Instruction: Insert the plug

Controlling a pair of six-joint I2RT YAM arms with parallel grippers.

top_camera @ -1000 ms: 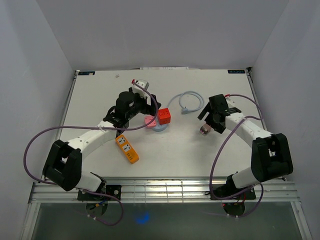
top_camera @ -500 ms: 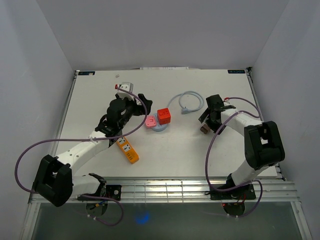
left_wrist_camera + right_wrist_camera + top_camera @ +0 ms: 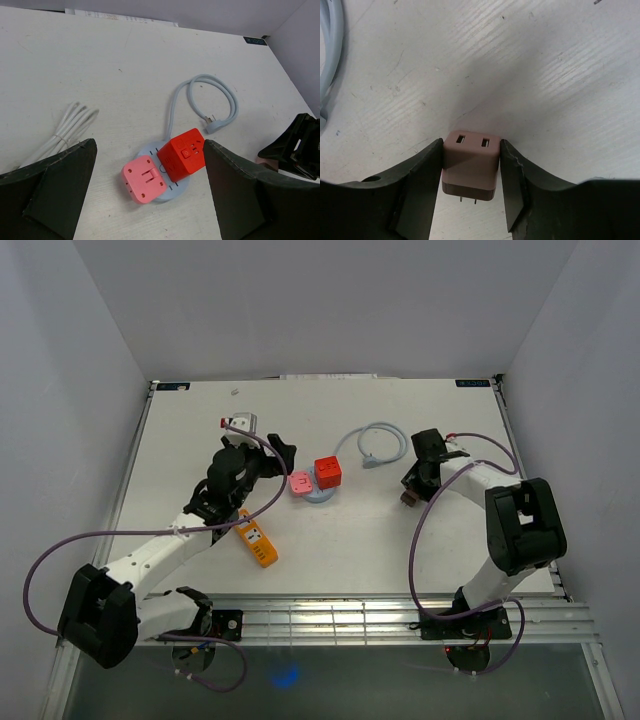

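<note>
The plug (image 3: 471, 162) is a small brown cube with two slots on its upper face and two metal prongs at its lower end. My right gripper (image 3: 471, 170) is shut on it, both fingers (image 3: 420, 175) pressed against its sides, low over the table at the right (image 3: 409, 497). A round pale-blue socket base (image 3: 150, 150) carries a red cube adapter (image 3: 182, 154) and a pink adapter (image 3: 144, 178). My left gripper (image 3: 150, 145) is open, just left of that base (image 3: 318, 494), with nothing between its fingers.
An orange power strip (image 3: 255, 538) lies near the left arm. The base's pale-blue cable (image 3: 381, 444) loops toward the back, ending in a plug head. A coiled white cable (image 3: 65, 130) lies left of the base. The right arm's wrist (image 3: 295, 150) shows at the left wrist view's edge.
My right gripper has come down to the table and closed its fingers onto the brown plug. My left arm has drawn back to the left, away from the socket base, still open.
</note>
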